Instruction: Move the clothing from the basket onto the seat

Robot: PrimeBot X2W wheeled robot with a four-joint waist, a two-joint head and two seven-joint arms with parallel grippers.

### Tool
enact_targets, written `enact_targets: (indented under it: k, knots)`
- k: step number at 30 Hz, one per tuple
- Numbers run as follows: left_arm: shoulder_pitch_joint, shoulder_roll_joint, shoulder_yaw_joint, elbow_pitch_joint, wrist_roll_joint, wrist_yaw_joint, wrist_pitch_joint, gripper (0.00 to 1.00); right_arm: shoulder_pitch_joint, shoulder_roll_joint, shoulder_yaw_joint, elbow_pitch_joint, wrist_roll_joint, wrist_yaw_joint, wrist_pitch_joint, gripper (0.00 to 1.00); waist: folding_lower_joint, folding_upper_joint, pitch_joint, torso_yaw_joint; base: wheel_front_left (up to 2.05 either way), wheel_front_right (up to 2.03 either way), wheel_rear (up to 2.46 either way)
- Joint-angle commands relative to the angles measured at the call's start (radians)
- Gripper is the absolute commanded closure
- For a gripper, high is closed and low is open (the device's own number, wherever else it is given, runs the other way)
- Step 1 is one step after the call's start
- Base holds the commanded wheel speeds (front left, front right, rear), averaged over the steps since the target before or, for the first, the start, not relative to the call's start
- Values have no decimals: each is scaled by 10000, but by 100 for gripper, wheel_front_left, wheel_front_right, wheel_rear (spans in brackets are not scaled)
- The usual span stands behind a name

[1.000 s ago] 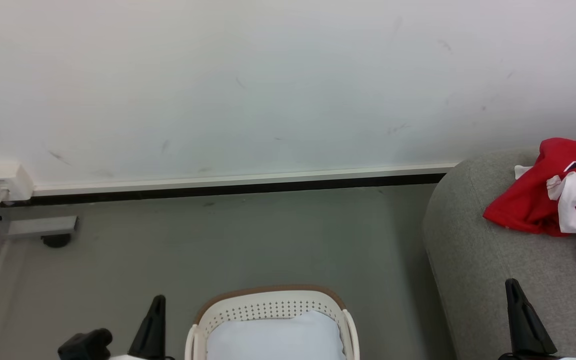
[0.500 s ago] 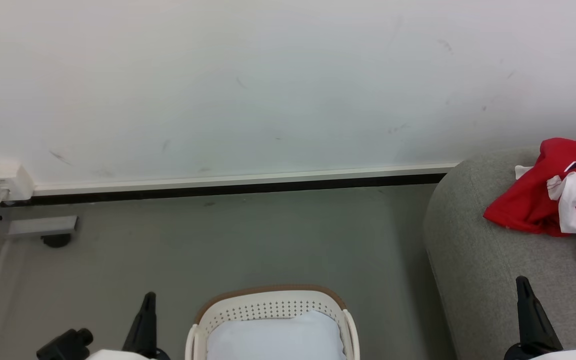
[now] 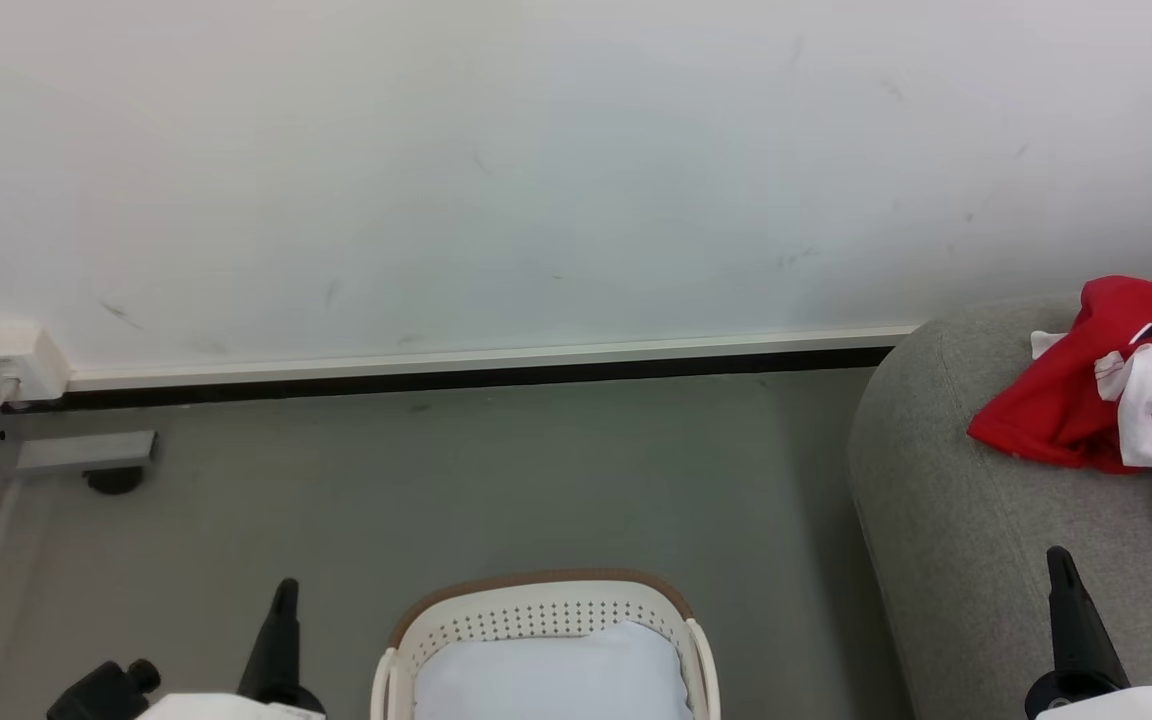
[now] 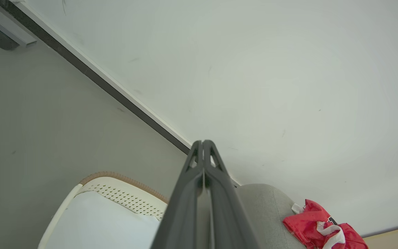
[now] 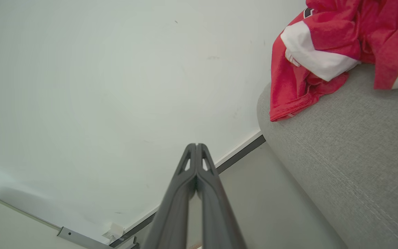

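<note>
Judging task done: I saw red jersey [image 3: 1056, 420] on grey sofa seat [image 3: 946, 560], pale cloth [image 3: 551, 675] in laundry basket [image 3: 536, 618], left pincer [image 3: 284, 588] and right pincer [image 3: 1058, 556] pressed together, empty.

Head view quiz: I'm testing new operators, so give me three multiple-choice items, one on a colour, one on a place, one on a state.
1. The basket rim is: A brown; B blue; C black.
2. The jersey lies: A in the basket; B on the seat; C over the basket's rim.
3. The left claw and right claw are: A both open; B one open, one shut; C both shut, empty.
Answers: 1 A, a brown band tops the cream wall. 2 B, it lies crumpled on the grey fabric. 3 C, each closes to one tip in its wrist view, nothing held.
</note>
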Motion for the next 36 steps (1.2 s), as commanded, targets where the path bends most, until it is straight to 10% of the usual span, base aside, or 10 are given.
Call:
enact_targets:
  k: [1,36]
  knots:
    - [-258,57,81,-144,-438,-13,82,100,-227,-33,-100,-52,360,-8,63,100,0,0,0,1,0,0,0]
    - [-387,78,506,-324,-4079,-24,1061,100,-502,162,-652,186,3628,-14,1041,100,0,0,4,24,0,0,0]
